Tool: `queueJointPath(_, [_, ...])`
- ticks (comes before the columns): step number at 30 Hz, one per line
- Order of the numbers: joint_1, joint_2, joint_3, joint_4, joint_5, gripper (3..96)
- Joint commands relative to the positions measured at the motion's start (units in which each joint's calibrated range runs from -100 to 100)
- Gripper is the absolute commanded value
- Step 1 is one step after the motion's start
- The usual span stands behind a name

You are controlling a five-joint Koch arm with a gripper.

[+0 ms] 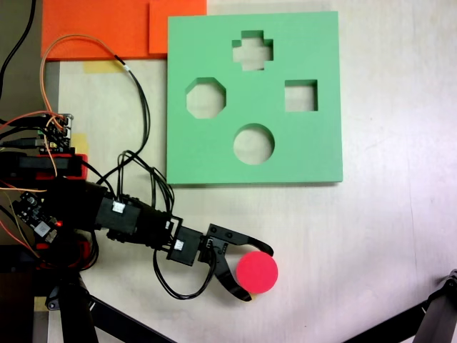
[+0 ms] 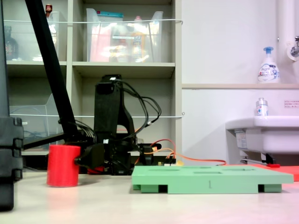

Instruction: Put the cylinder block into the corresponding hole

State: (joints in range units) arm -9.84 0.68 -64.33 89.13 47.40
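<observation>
The red cylinder block (image 1: 258,273) stands upright on the table, below the green foam board (image 1: 314,153) in the first exterior view. My gripper (image 1: 260,274) is open, with one black finger (image 1: 251,241) along the block's upper edge and the other (image 1: 232,282) by its lower left edge. I cannot tell whether the fingers touch it. The circular hole (image 1: 253,143) is at the board's lower middle and stands empty. In the second exterior view the cylinder block (image 2: 63,165) rests on the table at the left, with the gripper (image 2: 83,160) against its right side and the board (image 2: 210,179) lying flat further right.
The board also has octagonal (image 1: 206,98), cross-shaped (image 1: 252,51) and square (image 1: 300,96) cutouts. An orange sheet (image 1: 107,28) lies at the back left. The arm's base, circuit boards and cables (image 1: 43,179) fill the first exterior view's left. A tripod leg (image 1: 428,314) crosses the lower right corner.
</observation>
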Motion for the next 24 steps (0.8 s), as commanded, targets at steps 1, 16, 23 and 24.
queueJointPath(1, [0.98, -10.88, -0.08, 0.37, 0.05, 39.2])
queueJointPath(16, [14.02, -61.30, 5.91, -32.75, 0.73, 39.3])
queueJointPath(23, [21.34, -62.97, 6.60, -34.78, 0.78, 39.3])
queueJointPath(24, [22.08, -62.14, 6.31, -34.78, 0.83, 39.3])
